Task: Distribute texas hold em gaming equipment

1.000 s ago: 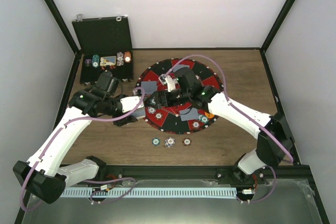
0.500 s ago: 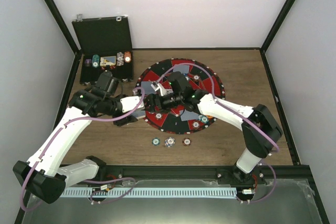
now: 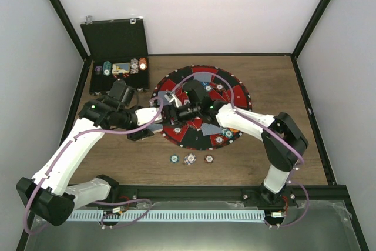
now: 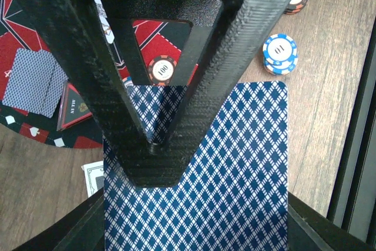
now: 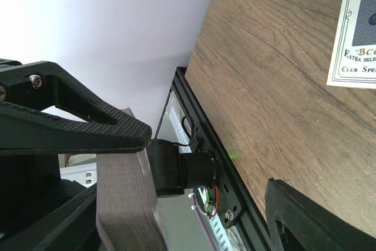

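My left gripper (image 3: pixel 150 127) (image 4: pixel 154 171) is shut on a deck of blue diamond-backed playing cards (image 4: pixel 235 174), held just off the left edge of the round mat (image 3: pixel 235 95). My right gripper (image 3: pixel 169 109) (image 5: pixel 176 227) is open, right beside the left one. The deck's grey edge (image 5: pixel 126 204) shows next to its left finger, clamped under the left gripper's black finger. Chips (image 3: pixel 218 140) and cards (image 3: pixel 212 130) lie on the mat. Three chips (image 3: pixel 190 159) lie on the table in front of it. A brown chip (image 4: pixel 163 70) and a blue-white chip stack (image 4: pixel 279 53) show in the left wrist view.
The open black case (image 3: pixel 114 42) stands at the back left with chips (image 3: pixel 120 69) in its tray. Three pairs of face-down cards (image 4: pixel 35 83) lie on the mat. A white-bordered card (image 5: pixel 355 39) lies on the wood. Black frame rails edge the table.
My right gripper has stayed beside the left gripper and the deck. The left arm has stayed nearly still.
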